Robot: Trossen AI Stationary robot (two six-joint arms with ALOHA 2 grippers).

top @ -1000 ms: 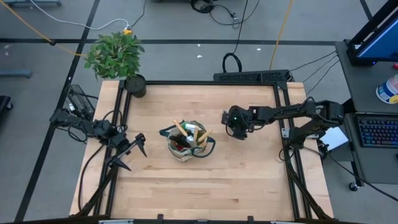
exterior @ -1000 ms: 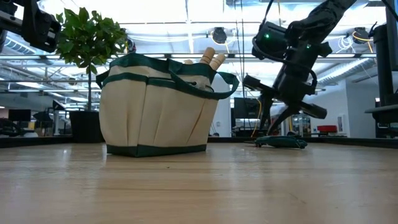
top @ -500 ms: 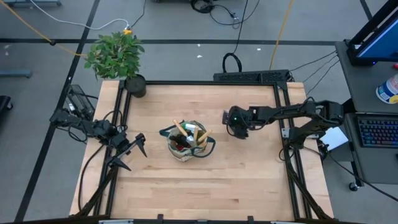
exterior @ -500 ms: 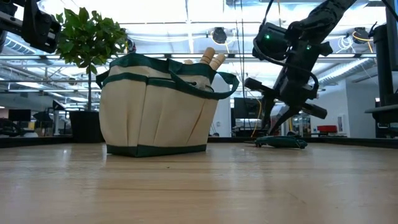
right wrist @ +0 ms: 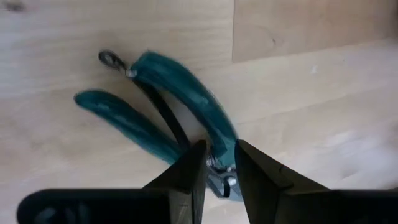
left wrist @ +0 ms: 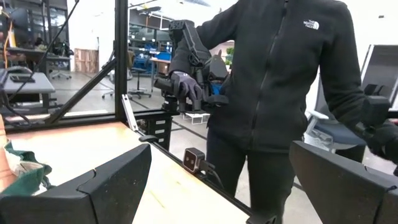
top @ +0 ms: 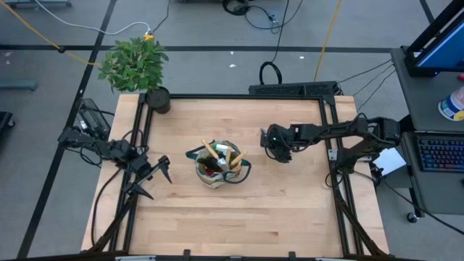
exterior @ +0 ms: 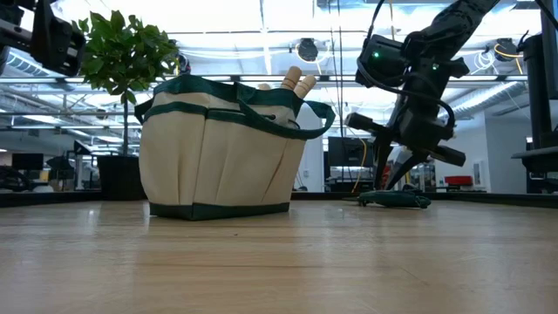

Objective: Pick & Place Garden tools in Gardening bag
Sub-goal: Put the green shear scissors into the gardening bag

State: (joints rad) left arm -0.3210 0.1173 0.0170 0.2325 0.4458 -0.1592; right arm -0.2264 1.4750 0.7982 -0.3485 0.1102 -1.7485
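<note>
The beige gardening bag [top: 220, 167] with green trim stands upright mid-table, and wooden tool handles [exterior: 296, 85] stick out of its top. Pruning shears [right wrist: 168, 118] with green handles lie flat on the wood to the bag's right, also seen as shears [exterior: 394, 199] in the low view. My right gripper [right wrist: 217, 165] slants down over the shears' pivot, its fingers a narrow gap apart. My left gripper [top: 156, 177] waits wide open near the table's left edge, with nothing between its fingers. My right gripper's fingertips [right wrist: 189, 162] stand on either side of the metal pivot [right wrist: 217, 177] where the two green handles meet, coming from above at a slant. The shears lie flat on the table. I cannot tell whether the fingers touch them.
A leafy potted plant [top: 138, 67] stands at the table's far left corner. Beyond the table edge a person in a black jacket [left wrist: 273, 87] stands holding control handles. Bare wood [top: 239, 217] lies along the near side of the table.
My right gripper has rolled a little about its own pointing line while staying above the shears. The shears and the bag have kept still.
</note>
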